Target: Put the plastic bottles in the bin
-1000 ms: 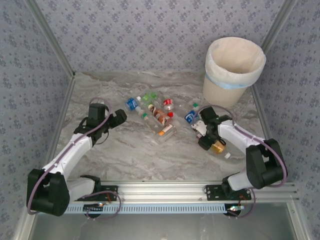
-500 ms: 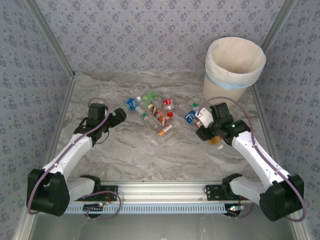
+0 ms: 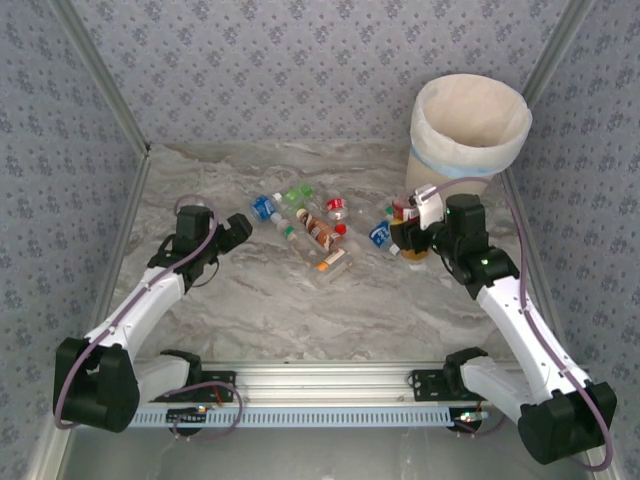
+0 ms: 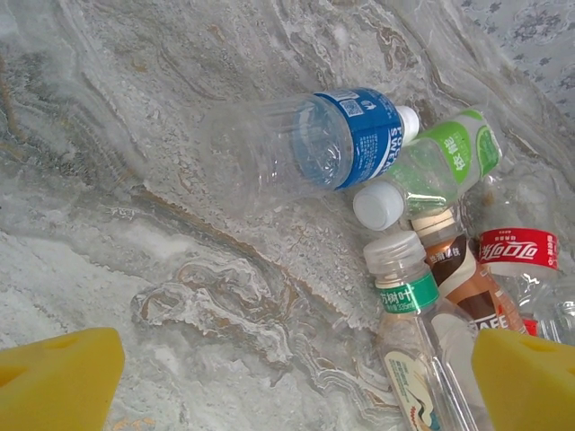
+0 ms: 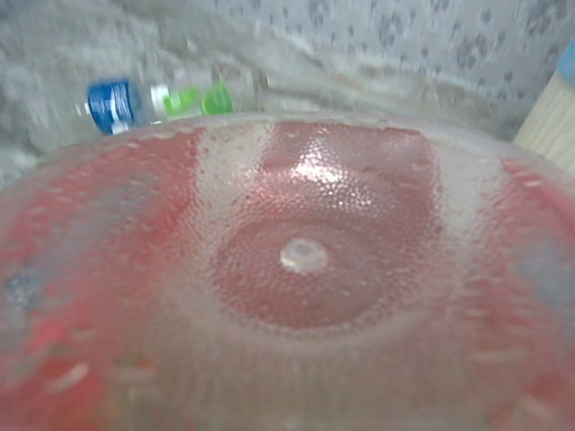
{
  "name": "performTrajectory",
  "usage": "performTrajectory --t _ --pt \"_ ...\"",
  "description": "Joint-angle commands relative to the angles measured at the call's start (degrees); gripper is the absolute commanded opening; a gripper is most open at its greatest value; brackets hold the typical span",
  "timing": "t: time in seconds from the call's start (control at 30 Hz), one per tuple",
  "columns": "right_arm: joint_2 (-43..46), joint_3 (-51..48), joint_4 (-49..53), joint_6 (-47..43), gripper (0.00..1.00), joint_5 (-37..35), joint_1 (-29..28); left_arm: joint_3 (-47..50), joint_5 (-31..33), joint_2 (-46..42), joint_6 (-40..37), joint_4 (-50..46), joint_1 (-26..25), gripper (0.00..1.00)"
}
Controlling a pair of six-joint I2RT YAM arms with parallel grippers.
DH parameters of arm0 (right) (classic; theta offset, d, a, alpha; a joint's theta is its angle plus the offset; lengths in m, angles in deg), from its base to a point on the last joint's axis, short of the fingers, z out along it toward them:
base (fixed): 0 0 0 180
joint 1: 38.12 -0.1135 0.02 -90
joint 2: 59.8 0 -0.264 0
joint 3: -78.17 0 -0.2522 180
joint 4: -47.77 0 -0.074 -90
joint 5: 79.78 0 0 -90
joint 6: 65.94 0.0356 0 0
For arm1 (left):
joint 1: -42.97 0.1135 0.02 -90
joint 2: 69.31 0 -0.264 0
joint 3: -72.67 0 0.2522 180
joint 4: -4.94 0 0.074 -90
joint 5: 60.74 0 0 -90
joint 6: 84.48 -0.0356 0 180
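Clear plastic bottles (image 3: 308,228) heaped left of the cream-white bin (image 3: 455,180), one more held just beside it.

The round bin stands upright, its white liner folded over the rim with a pale blue band. In the heap, a blue-labelled bottle (image 4: 350,139), a green-labelled bottle (image 4: 445,160) and a red-labelled bottle (image 4: 517,251) lie on their sides, touching. A separate blue bottle (image 3: 380,235) lies nearer the bin. The reddish bottle (image 5: 305,260), seen base-on, sits in the right gripper (image 3: 408,238) by the bin's near-left wall.

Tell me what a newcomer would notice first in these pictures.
The big cream bin stands at the far right. A heap of small plastic bottles lies in the middle, and the right claw, beside the bin, grips a red-labelled bottle whose base looms in the right wrist view.
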Motion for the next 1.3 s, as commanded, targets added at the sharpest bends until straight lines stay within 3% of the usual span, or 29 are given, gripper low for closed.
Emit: performTrajectory --t 0.0,0.23,0.5,0.8,0.93,1.03,1.27 --pt "-0.61 4.21 -9.74 7.89 0.44 0.22 0.4 0.13 0.87 -0.25 1.49 1.03 -0.32 0.99" --pt "-10.64 24.45 -1.68 10.66 0.45 -2.07 2.69 -0.7 0.97 -0.07 1.79 0.21 -0.29 1.0" --pt "-22.14 42.58 -4.42 15.47 0.43 -1.81 10.25 -0.09 1.84 -1.18 2.26 -1.64 -0.26 1.0" --pt "-39.37 68.5 7.14 9.42 0.45 -6.33 15.39 0.81 3.14 -3.03 2.51 -3.18 -0.26 0.99" --pt "-45.48 75.72 9.73 10.68 0.46 -5.23 18.23 1.35 3.79 -4.01 2.48 -3.53 -0.25 0.99" --pt "-49.96 80.53 15.21 9.12 0.47 -10.7 18.52 1.65 4.13 -4.41 2.54 -3.75 -0.26 1.0" --pt "-55.34 81.56 21.4 3.6 0.52 -21.05 19.22 2.16 4.54 -5.25 2.28 -4.49 -0.26 1.0"
